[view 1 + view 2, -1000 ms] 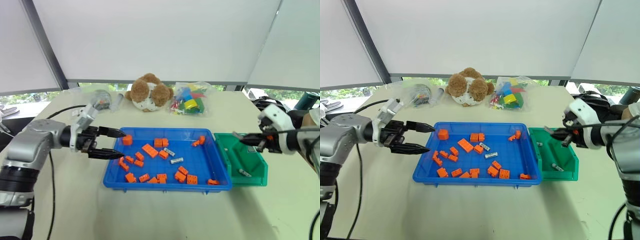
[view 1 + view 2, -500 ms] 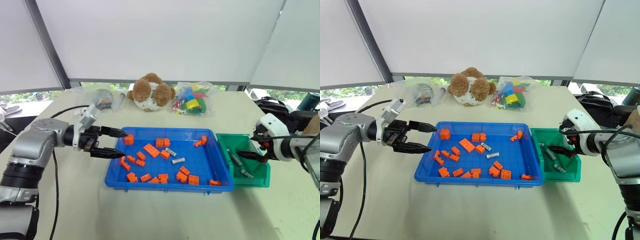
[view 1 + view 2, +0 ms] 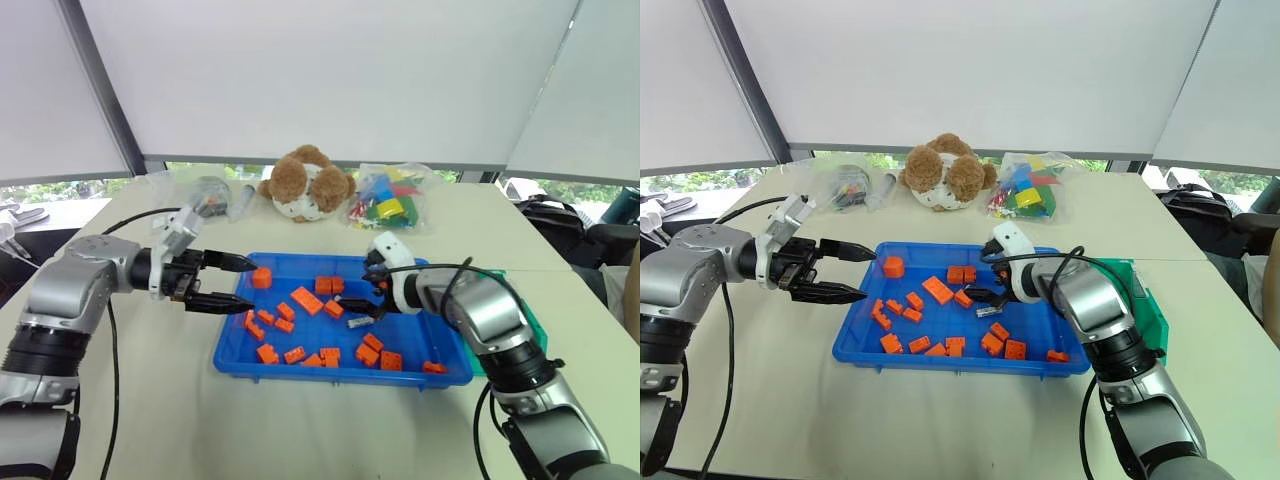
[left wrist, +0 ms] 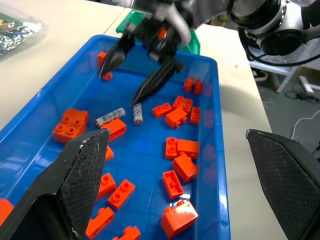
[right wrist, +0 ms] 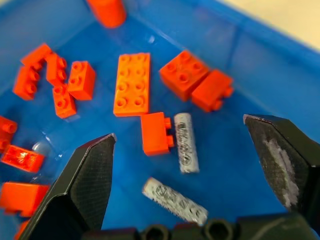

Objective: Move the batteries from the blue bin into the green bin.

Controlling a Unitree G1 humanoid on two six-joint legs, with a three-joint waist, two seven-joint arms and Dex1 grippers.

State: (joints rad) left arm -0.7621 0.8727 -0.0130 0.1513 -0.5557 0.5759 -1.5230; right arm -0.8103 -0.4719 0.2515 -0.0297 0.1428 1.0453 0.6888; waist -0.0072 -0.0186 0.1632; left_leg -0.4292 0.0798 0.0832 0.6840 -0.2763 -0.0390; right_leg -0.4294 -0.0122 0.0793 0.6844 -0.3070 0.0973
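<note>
The blue bin (image 3: 300, 372) sits mid-table, holding several orange bricks (image 3: 306, 300) and two silver batteries (image 5: 185, 142) (image 5: 175, 201) lying near each other. My right gripper (image 3: 358, 303) hangs open just above these batteries (image 4: 110, 116), its fingers straddling them without touching. My left gripper (image 3: 250, 286) stands open and empty over the blue bin's left rim, pointing right. The green bin (image 3: 1145, 310) stands against the blue bin's right end, mostly hidden behind my right arm; what it holds is hidden.
A brown teddy bear (image 3: 305, 185), a clear bag of coloured toys (image 3: 390, 200) and another small bag (image 3: 205, 192) lie behind the blue bin. A black bag (image 3: 560, 215) sits at the table's right edge. Bare tabletop lies in front.
My right gripper opened over the green bin, left a battery there, then swung left into the blue bin above the two batteries. My left gripper held still.
</note>
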